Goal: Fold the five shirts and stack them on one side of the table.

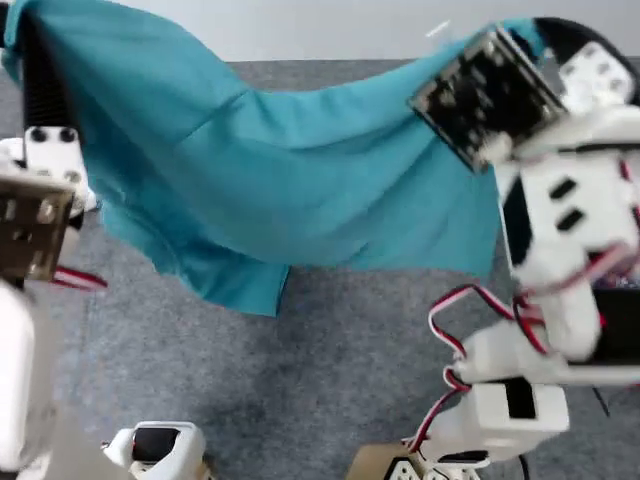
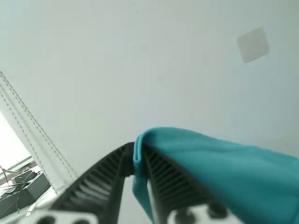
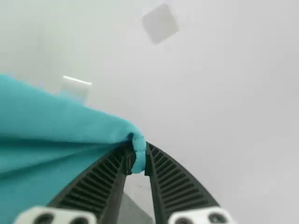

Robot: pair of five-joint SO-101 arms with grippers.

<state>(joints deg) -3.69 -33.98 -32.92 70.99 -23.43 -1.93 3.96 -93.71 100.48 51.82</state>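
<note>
A teal shirt (image 1: 290, 170) hangs stretched in the air between my two arms, its lower edge drooping toward the grey table (image 1: 330, 370). My left gripper (image 2: 135, 156) is shut on one corner of the shirt (image 2: 219, 172), raised high at the high view's left edge (image 1: 25, 20). My right gripper (image 3: 136, 151) is shut on the opposite corner of the shirt (image 3: 51, 130), held up at the high view's upper right (image 1: 520, 35). Both wrist views face a pale wall behind the pinched cloth.
The grey felt table surface lies bare beneath the shirt. The right arm's white body and red-white cables (image 1: 470, 330) occupy the right side. The left arm's base (image 1: 30, 330) stands along the left edge.
</note>
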